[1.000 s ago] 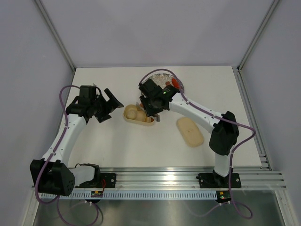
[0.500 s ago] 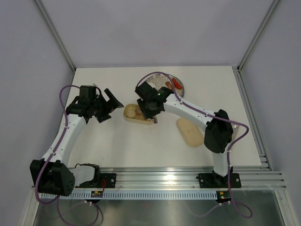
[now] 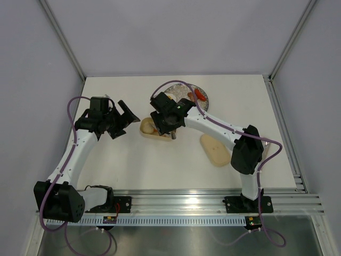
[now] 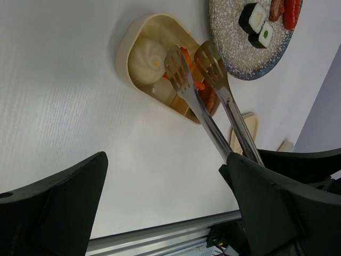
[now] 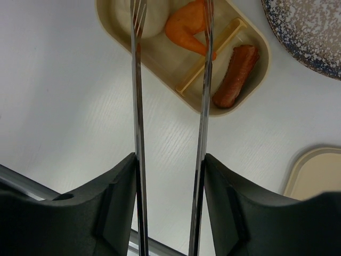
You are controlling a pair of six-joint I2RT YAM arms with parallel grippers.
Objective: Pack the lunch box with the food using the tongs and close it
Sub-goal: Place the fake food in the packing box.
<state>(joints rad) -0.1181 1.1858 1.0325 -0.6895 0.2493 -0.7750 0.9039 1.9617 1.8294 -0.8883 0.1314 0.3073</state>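
The beige lunch box (image 5: pixel 265 69) lies open and holds a white ball (image 5: pixel 154 16), an orange carrot piece (image 5: pixel 186 26) and a brown sausage (image 5: pixel 234 82). My right gripper (image 5: pixel 170 165) is half open and closing on the silver tongs (image 5: pixel 137 106), one finger against each arm. The tong tips stand apart over the carrot piece, with nothing pinched between them. From above, the right gripper (image 3: pixel 165 120) hovers over the lunch box (image 3: pixel 146 128). My left gripper (image 3: pixel 125 117) stands open and empty just left of the box, looking at the tongs (image 4: pixel 213 128) and the box (image 4: pixel 123 53).
The speckled round plate (image 4: pixel 234 48) behind the box carries two sushi rolls (image 4: pixel 253 17) and red sausage pieces (image 4: pixel 290 10). The cream lid (image 3: pixel 214 149) lies flat to the right of the box. The table's near rail runs along the bottom.
My right gripper has shifted a little to the left over the lunch box, carrying the tongs with it. The left arm has not moved.
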